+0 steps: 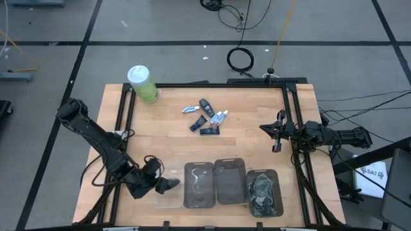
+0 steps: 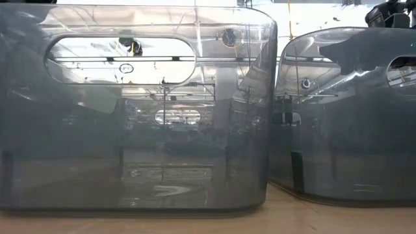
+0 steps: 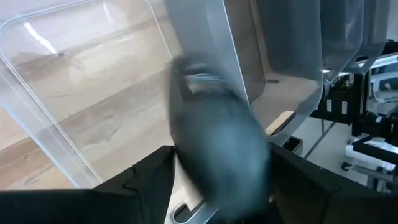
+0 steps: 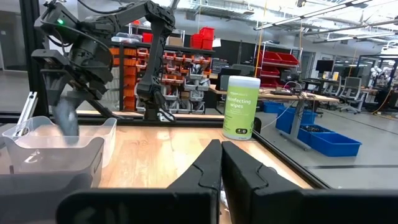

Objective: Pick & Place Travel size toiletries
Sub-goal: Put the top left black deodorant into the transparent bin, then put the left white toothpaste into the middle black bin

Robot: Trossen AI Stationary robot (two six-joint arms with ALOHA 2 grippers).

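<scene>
My left gripper [image 1: 171,185] hovers over a clear bin [image 1: 168,200] at the table's near edge, its fingers apart. A dark grey-blue toiletry [image 3: 217,143] shows as a blur between the fingers. In the right wrist view it is a grey streak [image 4: 65,121] running below the gripper into the clear bin [image 4: 93,134]. Several more toiletries [image 1: 207,119] lie in a loose pile on the middle of the table. My right gripper [image 4: 221,163] waits shut at the table's right side [image 1: 277,131], holding nothing. My left gripper: I cannot tell whether its fingers [image 3: 149,183] touch the blurred toiletry that fills the gap between them. The fingers slant down from the table's left over the clear bin. The toiletry is upright and off the bin's floor.
Right of the clear bin stand two grey bins [image 1: 199,185] [image 1: 230,181] and a bin holding crumpled see-through plastic. A green canister with a white lid [image 1: 142,83] stands at the far left. The low view is filled by the grey bins' walls [image 2: 136,110].
</scene>
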